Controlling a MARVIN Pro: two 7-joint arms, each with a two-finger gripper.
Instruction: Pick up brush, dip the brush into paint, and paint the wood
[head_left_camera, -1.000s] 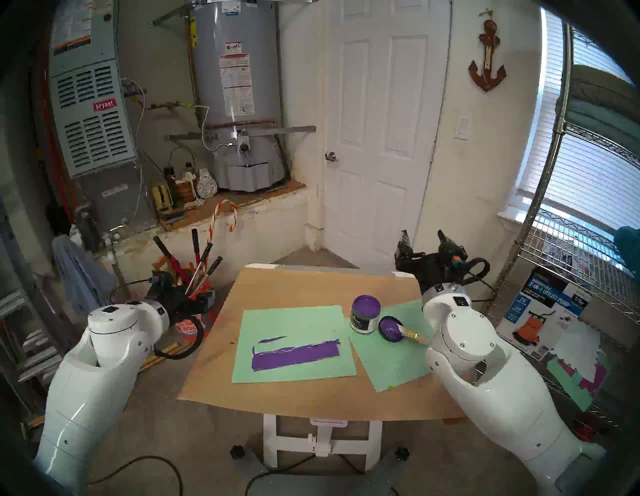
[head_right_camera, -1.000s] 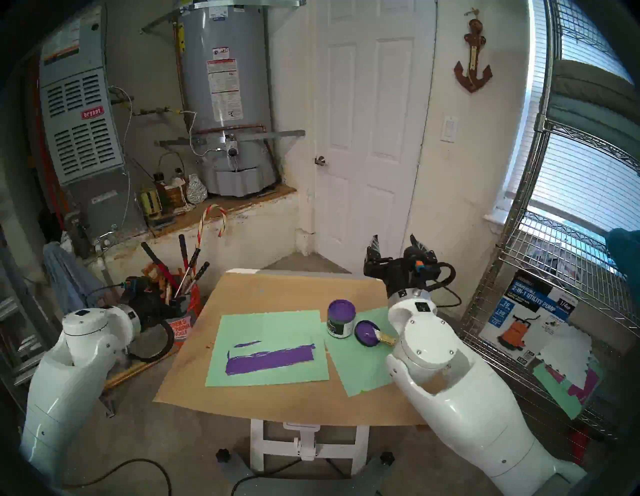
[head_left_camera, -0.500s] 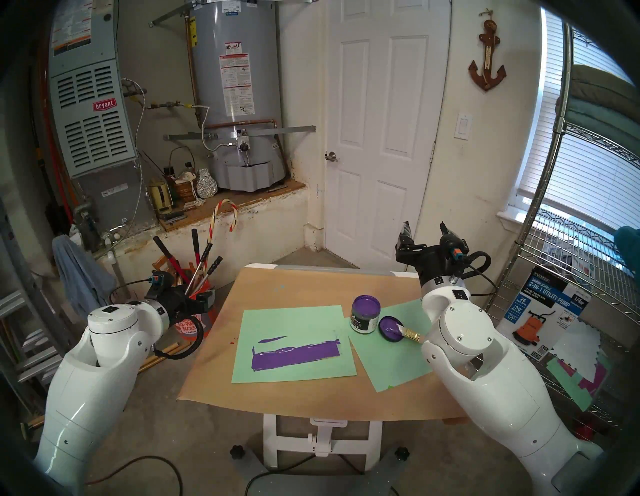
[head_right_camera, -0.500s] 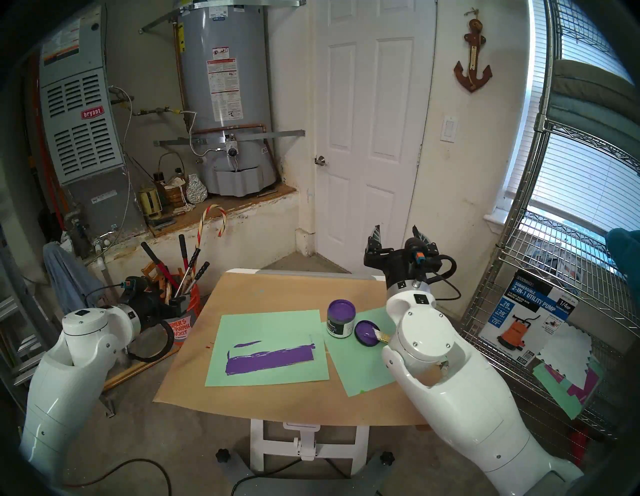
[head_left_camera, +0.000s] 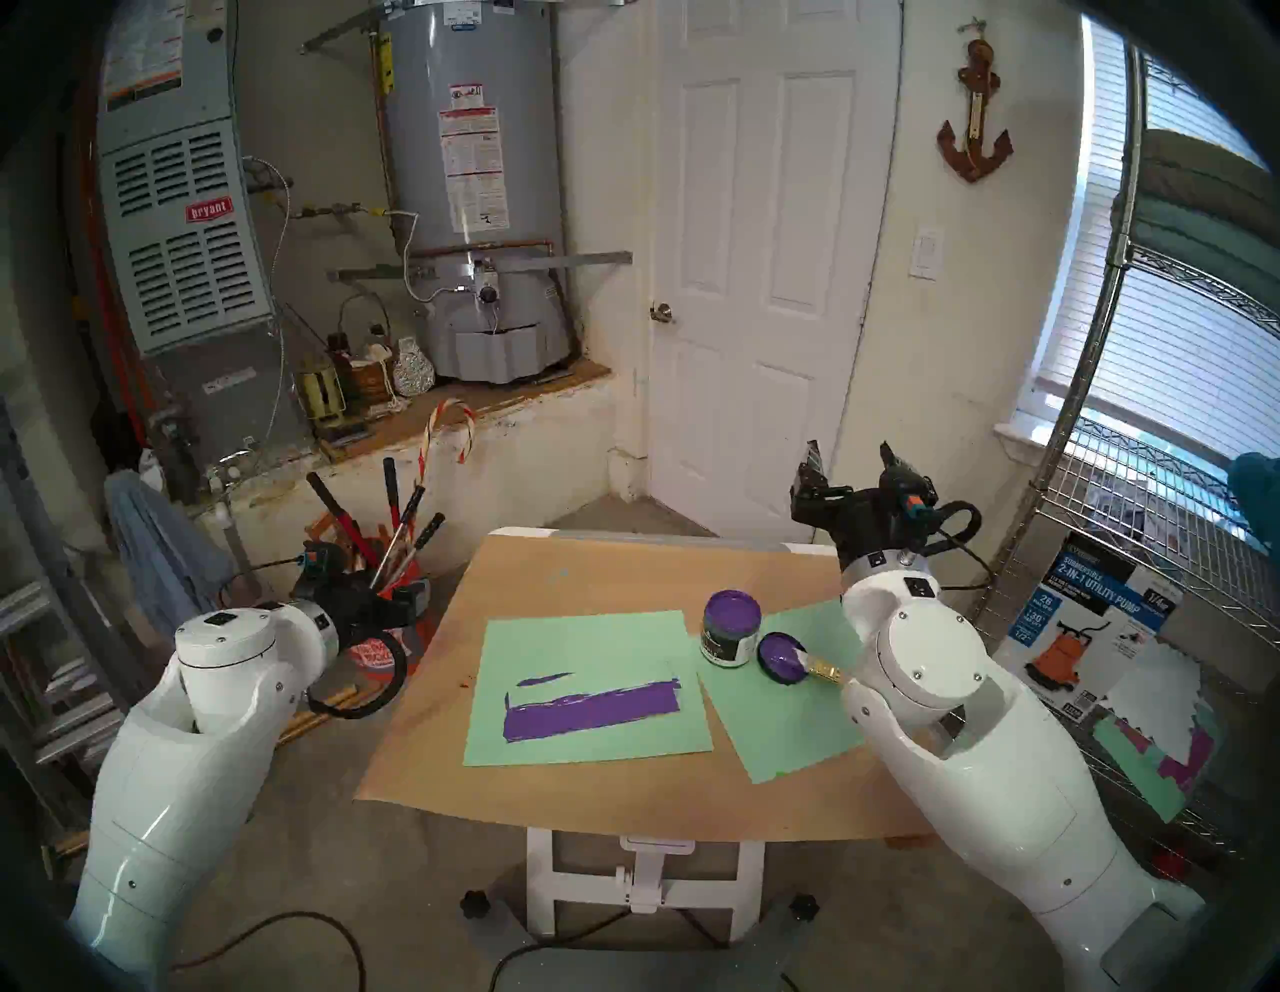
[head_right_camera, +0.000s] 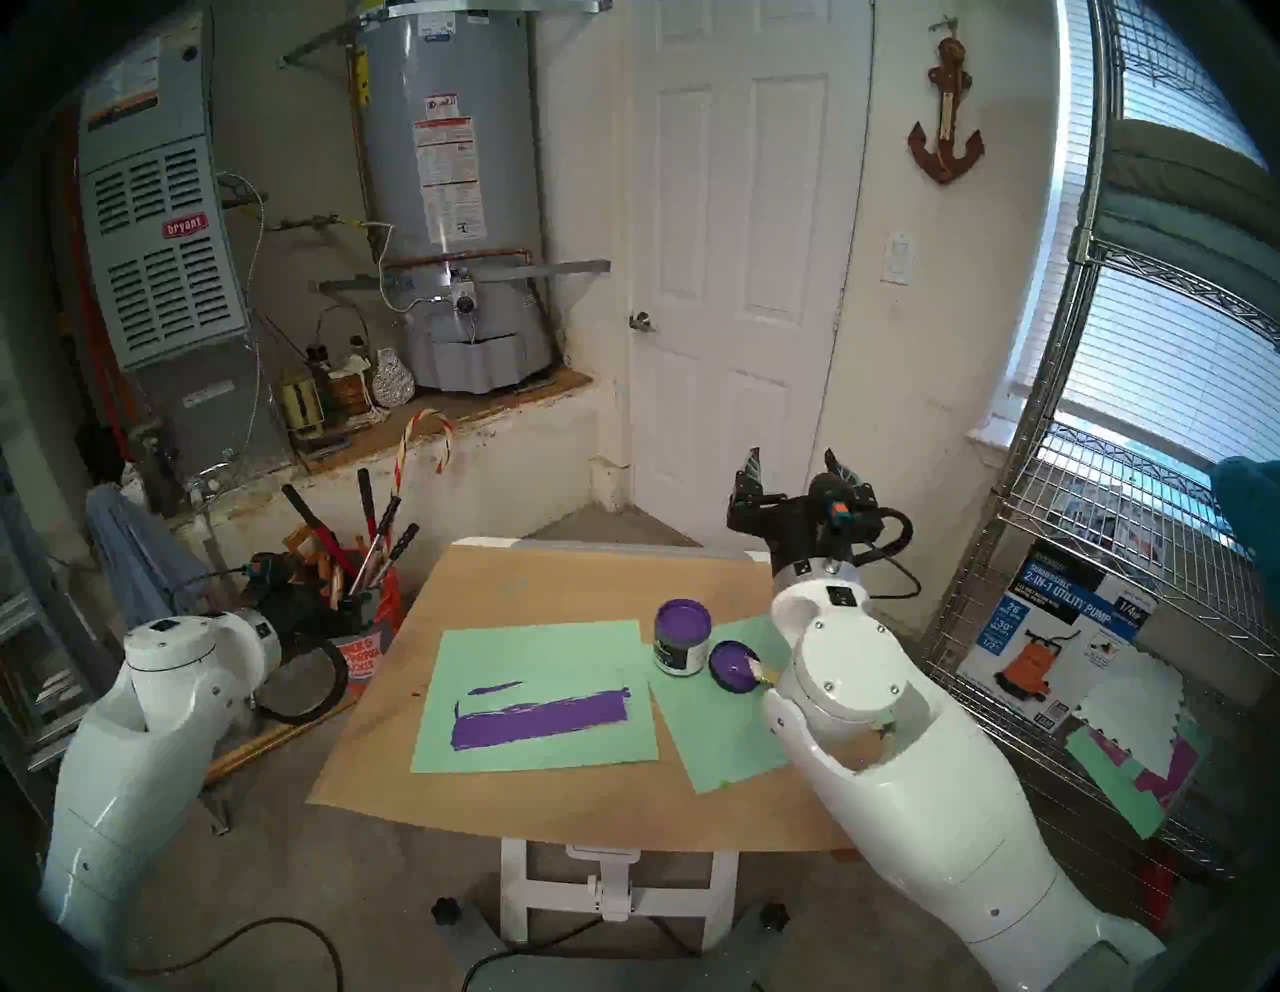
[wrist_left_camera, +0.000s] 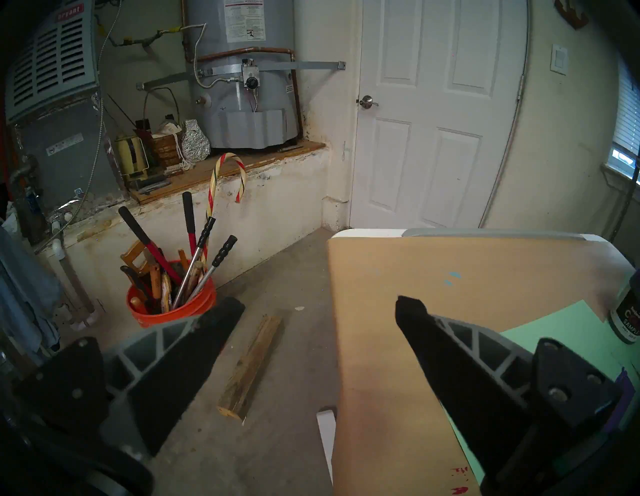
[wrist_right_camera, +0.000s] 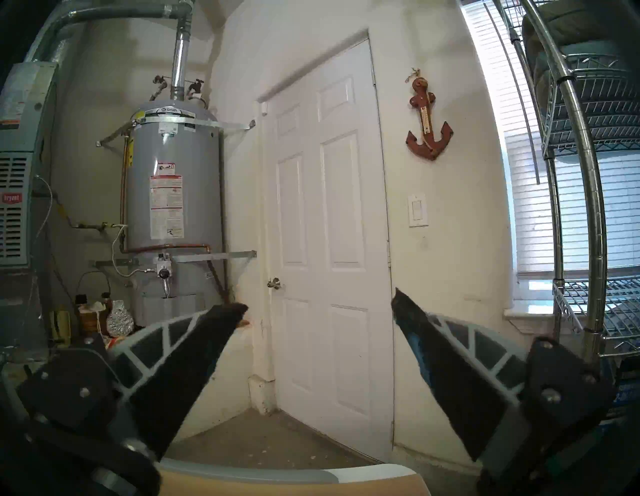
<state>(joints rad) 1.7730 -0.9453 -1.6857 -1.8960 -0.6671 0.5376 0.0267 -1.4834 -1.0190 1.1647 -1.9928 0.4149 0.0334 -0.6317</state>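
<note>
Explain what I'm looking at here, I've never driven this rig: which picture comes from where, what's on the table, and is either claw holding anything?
It is a two-armed robot. The two wide pictures come from its head; the other two from cameras on its wrists. On the table lie mint-green sheets; one carries the wood, painted purple. Beside it stand the open paint jar and its lid, with the brush resting on the lid. The left gripper and right gripper are both open and empty.
</note>
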